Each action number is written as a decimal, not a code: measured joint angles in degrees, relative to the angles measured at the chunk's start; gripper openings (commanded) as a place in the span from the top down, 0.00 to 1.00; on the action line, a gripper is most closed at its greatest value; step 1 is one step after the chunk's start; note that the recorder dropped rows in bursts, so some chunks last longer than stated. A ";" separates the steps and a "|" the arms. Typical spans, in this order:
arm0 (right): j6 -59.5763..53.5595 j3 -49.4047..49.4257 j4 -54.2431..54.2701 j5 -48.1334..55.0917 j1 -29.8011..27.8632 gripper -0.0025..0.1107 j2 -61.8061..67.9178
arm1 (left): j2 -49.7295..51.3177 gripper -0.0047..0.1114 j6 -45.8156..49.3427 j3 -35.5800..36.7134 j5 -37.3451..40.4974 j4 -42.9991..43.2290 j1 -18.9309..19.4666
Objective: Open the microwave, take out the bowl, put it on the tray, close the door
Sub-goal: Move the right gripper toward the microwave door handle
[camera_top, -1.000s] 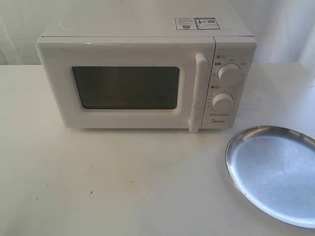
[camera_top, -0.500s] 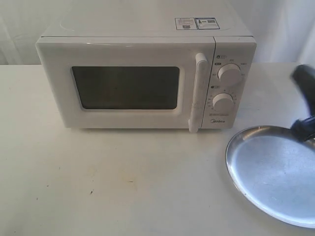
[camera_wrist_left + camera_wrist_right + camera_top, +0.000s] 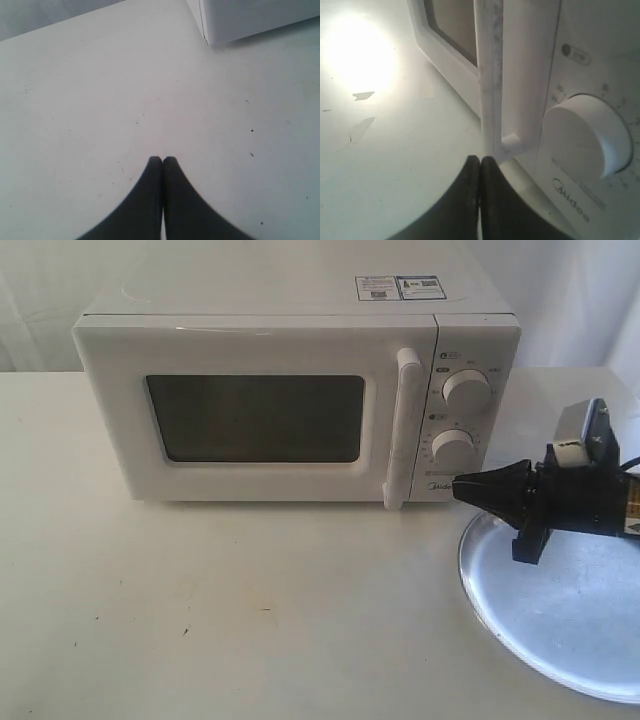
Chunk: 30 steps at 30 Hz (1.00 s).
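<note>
**Ext. view.** The microwave (image 3: pixel 280 300) stands at the rear of the worktop (image 3: pixel 250 620) with the door (image 3: pixel 250 350) shut. The handle (image 3: pixel 407 430) is a bar at the door's R edge, long axis upright. The bowl is not visible: the window is dark, so it is presumably inside (unconfirmed). The tray (image 3: pixel 560 630) lies bare, front-R of the microwave. The right fingers (image 3: pixel 485 483) are pressed tip to tip and hold nothing. They point horizontally at the control panel, below the lower dial (image 3: pixel 454 448). The handle's lower end lies just beside the tips, toward view-left. The L arm is not in this view.

**L wrist view.** The left fingers (image 3: pixel 145 200) are closed together and empty, over bare worktop. Only a microwave corner (image 3: pixel 250 20) shows, well apart from them. The R arm is therefore the nearer one to the handle.

**R wrist view.** The right fingers (image 3: pixel 462 200) are shut. The handle's (image 3: pixel 490 75) lower foot sits straight ahead of the tips, near, with no contact seen. The bar runs away from the tips along the door edge, and a gap shows between bar and door face. The lower dial (image 3: pixel 587 132) is beside it.

**Next move (est.).** Tips enter the gap behind the bar, or the fingers spread across its width. Either way, the approach crosses the bar's upright axis.
</note>
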 measured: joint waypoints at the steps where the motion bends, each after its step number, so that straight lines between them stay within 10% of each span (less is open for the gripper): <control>1: -0.73 -0.49 -0.14 0.00 0.51 0.98 0.91 | 0.00 0.96 0.00 0.00 0.00 0.00 0.00; 12: -16.39 -1.18 14.16 -0.14 8.21 0.96 2.09 | 0.00 0.96 0.00 0.00 0.00 0.00 0.00; 30: -22.07 -1.08 12.78 0.21 11.78 0.56 1.50 | 0.00 0.96 0.00 0.00 0.00 0.00 0.00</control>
